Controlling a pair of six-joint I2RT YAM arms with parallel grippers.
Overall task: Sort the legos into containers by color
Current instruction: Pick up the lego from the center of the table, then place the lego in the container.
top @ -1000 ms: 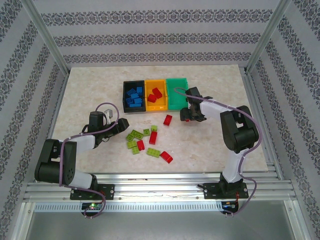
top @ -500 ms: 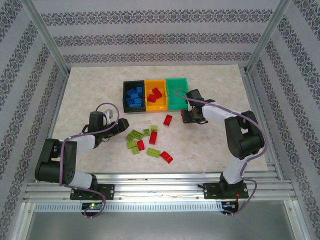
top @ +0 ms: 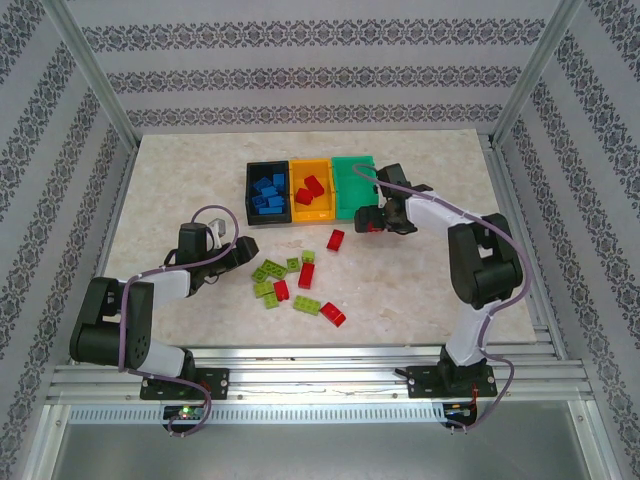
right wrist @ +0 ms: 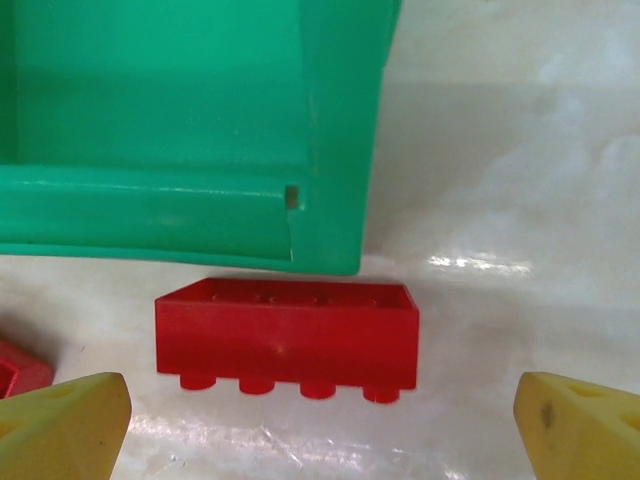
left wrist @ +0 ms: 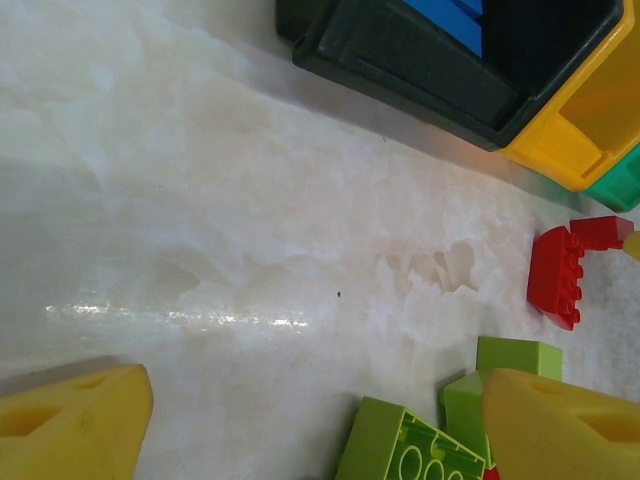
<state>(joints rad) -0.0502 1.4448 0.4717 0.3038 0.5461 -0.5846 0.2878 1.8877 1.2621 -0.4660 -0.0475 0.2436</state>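
When I count from the top camera, three small rectangular open-top plastic bins stand in one joined row at the far middle of the pale marble-look table [top: 180, 170]: one black bin [top: 249, 190], one orange-yellow bin [top: 313, 214] and one green bin [top: 352, 185].

The black bin holds blue studded bricks [top: 267, 193]. They seem to be about five, but they lie piled, so I cannot tell the exact number. The orange-yellow bin holds two red bricks [top: 310, 190], as far as I can see.

Five more red ones lie loose on the table. About seven lime green studded bricks [top: 268, 270] also lie loose there, most of them in a cluster between the two arms.

One long red brick [right wrist: 287, 335], with four studs showing along its lower edge, lies just beside the near corner of the green bin. It sits between the yellow fingertips of the right gripper [right wrist: 320, 430], which are spread wide and do not touch it.

The left gripper [left wrist: 315, 425] has its yellow fingers spread too and grips nothing. Lime green pieces lie near its right finger.
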